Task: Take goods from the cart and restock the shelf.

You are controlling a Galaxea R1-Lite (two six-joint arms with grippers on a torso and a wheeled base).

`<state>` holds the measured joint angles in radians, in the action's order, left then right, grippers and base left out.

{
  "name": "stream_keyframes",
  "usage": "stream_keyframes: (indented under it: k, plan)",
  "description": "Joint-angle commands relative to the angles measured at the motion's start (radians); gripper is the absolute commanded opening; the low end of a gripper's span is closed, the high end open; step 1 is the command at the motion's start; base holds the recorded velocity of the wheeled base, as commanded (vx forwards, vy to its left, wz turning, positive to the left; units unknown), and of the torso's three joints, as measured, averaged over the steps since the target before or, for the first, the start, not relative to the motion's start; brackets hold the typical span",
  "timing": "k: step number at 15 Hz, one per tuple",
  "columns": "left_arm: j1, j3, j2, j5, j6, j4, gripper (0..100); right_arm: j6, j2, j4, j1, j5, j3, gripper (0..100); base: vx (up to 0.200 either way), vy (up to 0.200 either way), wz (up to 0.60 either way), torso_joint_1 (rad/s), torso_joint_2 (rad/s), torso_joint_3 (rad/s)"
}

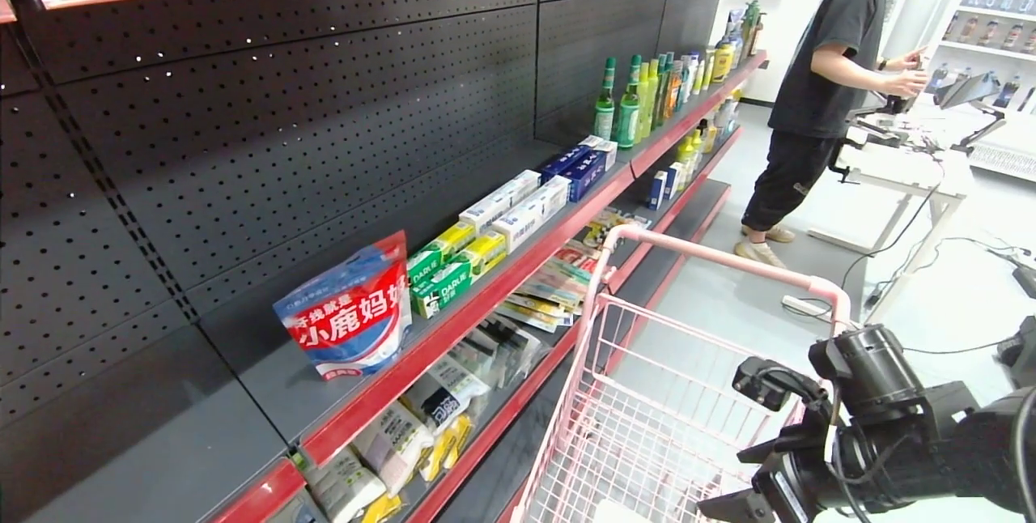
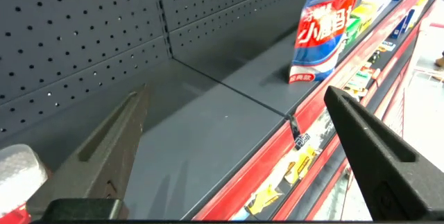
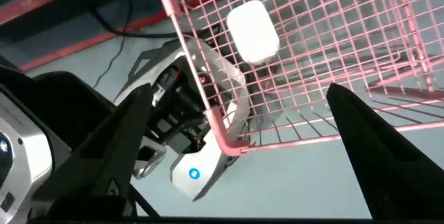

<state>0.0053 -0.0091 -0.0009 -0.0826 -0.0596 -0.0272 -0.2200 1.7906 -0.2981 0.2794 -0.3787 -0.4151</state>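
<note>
A shop aisle. At the left runs a dark pegboard shelf [image 1: 259, 369] with red front edges, and the near stretch of its deck is bare. The left end effector [image 2: 236, 91] hangs just above that bare deck, its two fingers spread wide with nothing between them. Further along the same deck a red, white and blue pouch [image 1: 352, 308] stands upright. Beside it lie green toothpaste boxes [image 1: 445, 264], then white and blue cartons. To the right of the shelf stands a pink wire cart [image 1: 712, 260]. Inside its basket lies a white pack [image 3: 253, 30] with rounded corners. The right end effector [image 3: 237, 92] is poised over the cart's rim, apart from the pack, its fingers parted and holding nothing. The pack looks light and somewhat soft, with a smooth wrapper that could slip. A firm hold across its narrower sides, near the middle, would likely suit it. The wire walls stand close around it, so coming down from straight above seems safest.
</note>
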Motion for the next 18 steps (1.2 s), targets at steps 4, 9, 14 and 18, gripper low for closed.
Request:
stream_keyframes:
  k: [4,9,14,18]
  plan:
    - [0.001,0.0,0.001,0.0,0.001,0.0,100,-0.009,0.115,0.0,0.057,0.0,-0.033,100,0.0,0.0,0.0,-0.088,0.19,0.105]
    - [0.001,0.0,0.001,0.0,0.003,0.0,100,-0.075,0.168,0.0,0.073,0.0,-0.048,100,0.0,0.0,0.0,-0.098,0.22,0.113]
    - [0.001,0.0,0.001,0.0,0.003,0.0,100,-0.131,0.213,-0.001,0.077,0.0,-0.065,100,0.0,0.0,0.0,-0.139,0.31,0.172]
    - [-0.001,0.0,0.001,0.0,0.003,0.0,100,-0.187,0.279,-0.038,0.077,0.001,-0.083,100,0.0,0.0,0.0,-0.152,0.34,0.194]
